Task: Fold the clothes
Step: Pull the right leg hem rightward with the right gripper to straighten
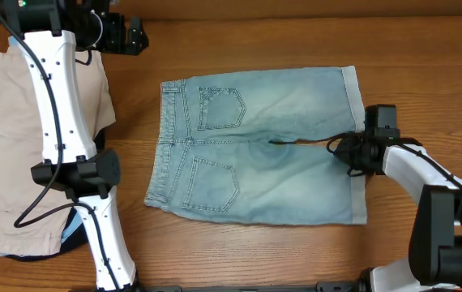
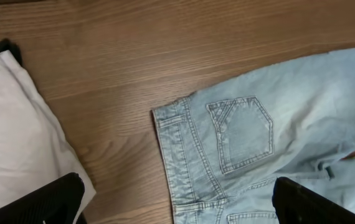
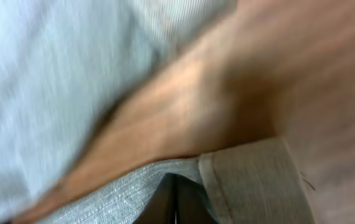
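The light-blue denim shorts (image 1: 255, 154) lie flat on the wooden table, back pockets up, waistband to the left and cuffed leg hems to the right. My right gripper (image 1: 347, 151) is at the hems, between the two legs. In the right wrist view its fingers (image 3: 176, 198) are pressed together on the denim edge beside a cuff (image 3: 252, 180). My left gripper (image 1: 134, 36) hovers open and empty beyond the waistband's far corner. In the left wrist view its fingers (image 2: 177, 205) are spread wide over the waistband and a pocket of the shorts (image 2: 271, 137).
A pile of beige clothes (image 1: 12, 154) lies at the left edge under the left arm; it also shows in the left wrist view (image 2: 15, 143). Bare wood (image 1: 239, 251) surrounds the shorts.
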Controlling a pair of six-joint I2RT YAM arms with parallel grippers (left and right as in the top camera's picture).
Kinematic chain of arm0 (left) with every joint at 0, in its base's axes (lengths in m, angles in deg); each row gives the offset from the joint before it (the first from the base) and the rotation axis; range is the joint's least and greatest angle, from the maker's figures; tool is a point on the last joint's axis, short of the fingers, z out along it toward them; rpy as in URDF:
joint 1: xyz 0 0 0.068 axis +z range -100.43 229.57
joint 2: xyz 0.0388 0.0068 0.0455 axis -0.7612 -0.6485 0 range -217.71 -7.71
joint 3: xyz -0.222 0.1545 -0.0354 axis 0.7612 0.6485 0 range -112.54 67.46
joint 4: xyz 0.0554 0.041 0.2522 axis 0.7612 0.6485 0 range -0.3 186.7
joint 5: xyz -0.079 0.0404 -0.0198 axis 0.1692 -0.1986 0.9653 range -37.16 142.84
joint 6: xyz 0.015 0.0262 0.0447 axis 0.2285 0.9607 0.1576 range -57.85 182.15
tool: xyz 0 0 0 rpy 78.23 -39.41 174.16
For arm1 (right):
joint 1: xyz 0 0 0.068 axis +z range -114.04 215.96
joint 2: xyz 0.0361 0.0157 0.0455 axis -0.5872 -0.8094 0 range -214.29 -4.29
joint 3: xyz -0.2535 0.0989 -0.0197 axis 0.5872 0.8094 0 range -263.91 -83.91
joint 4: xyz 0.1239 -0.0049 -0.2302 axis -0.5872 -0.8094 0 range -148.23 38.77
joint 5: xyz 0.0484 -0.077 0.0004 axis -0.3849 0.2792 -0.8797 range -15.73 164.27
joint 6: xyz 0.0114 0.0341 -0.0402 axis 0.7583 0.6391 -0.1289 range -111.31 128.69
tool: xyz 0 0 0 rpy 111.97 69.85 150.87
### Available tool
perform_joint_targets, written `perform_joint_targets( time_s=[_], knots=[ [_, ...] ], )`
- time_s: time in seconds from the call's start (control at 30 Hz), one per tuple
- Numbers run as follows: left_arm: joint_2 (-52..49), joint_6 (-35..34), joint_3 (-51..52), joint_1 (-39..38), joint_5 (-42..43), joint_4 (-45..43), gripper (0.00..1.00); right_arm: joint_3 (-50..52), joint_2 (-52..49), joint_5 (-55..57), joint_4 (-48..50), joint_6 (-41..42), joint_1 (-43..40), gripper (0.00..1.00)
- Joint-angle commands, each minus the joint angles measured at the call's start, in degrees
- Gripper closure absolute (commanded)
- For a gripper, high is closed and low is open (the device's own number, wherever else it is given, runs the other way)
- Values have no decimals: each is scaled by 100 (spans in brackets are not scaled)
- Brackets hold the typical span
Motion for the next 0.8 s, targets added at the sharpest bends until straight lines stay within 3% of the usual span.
perform_joint_targets(
  time_s=[0.0,0.27,0.37,0.63,0.77],
  knots=[
    [-20,127,31,-76,-153,13,0,164,-439,1075,271,267,-205,96],
    [-20,131,31,-76,-184,13,0,-221,-439,1189,501,323,-807,94],
    [-17,221,28,-74,-181,13,0,-595,-372,59,409,-446,-977,74],
    [599,35,28,-79,-190,15,0,-2199,922,-730,-1093,-605,-859,46],
    [1158,-1268,31,-166,-411,15,0,-3060,1762,-767,-2387,-605,-848,31]
  ],
)
